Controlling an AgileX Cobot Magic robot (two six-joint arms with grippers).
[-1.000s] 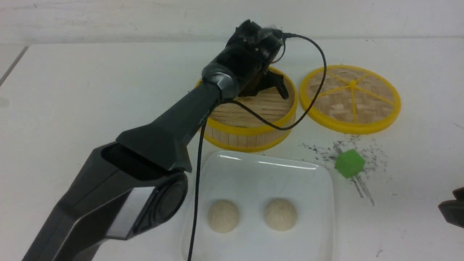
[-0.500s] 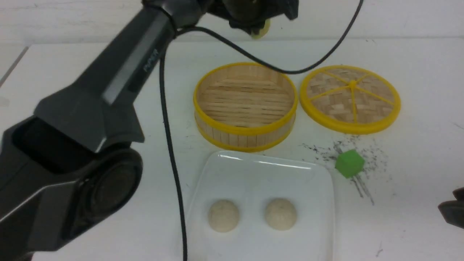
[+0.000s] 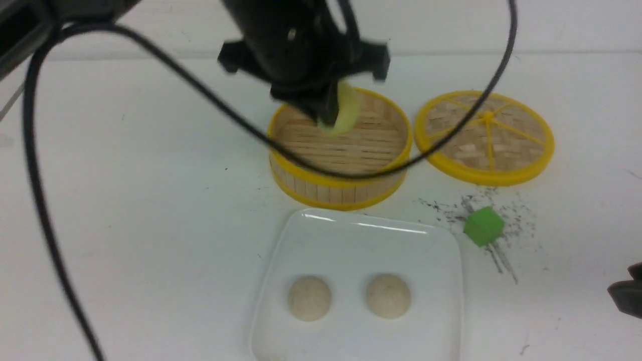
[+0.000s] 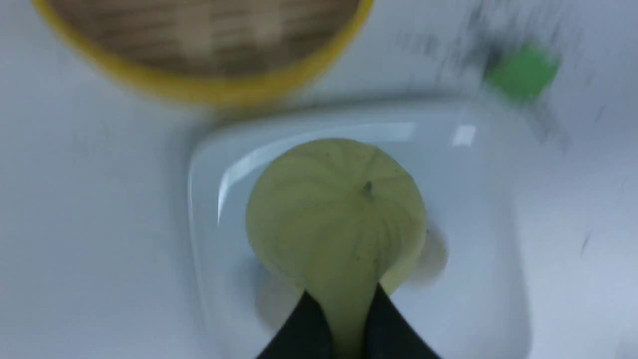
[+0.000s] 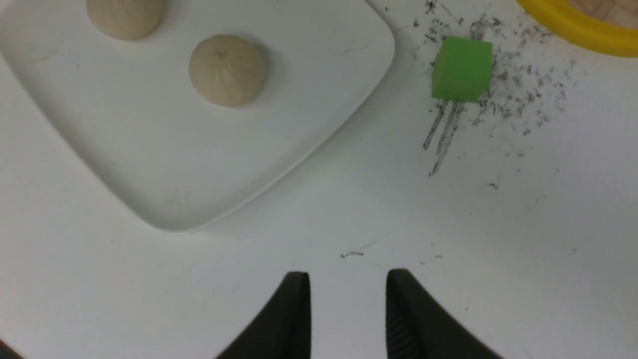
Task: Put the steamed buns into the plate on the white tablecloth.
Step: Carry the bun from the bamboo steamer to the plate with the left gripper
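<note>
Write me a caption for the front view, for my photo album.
Left pincer holds a pale yellow bun aloft; two beige buns sit on the white plate, steamer behind.

Yellow bun (image 4: 336,209) pinched between fingers (image 4: 304,329); plate (image 4: 478,199) behind, steamer (image 4: 199,85), green cube (image 4: 521,72) blurred.

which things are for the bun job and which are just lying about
Job: pale yellow steamed bun in the left gripper; two beige-grey steamed buns; glossy white square plate; round yellow-rimmed bamboo steamer; white tablecloth.
Lying about: flat woven lid; green cube.
</note>
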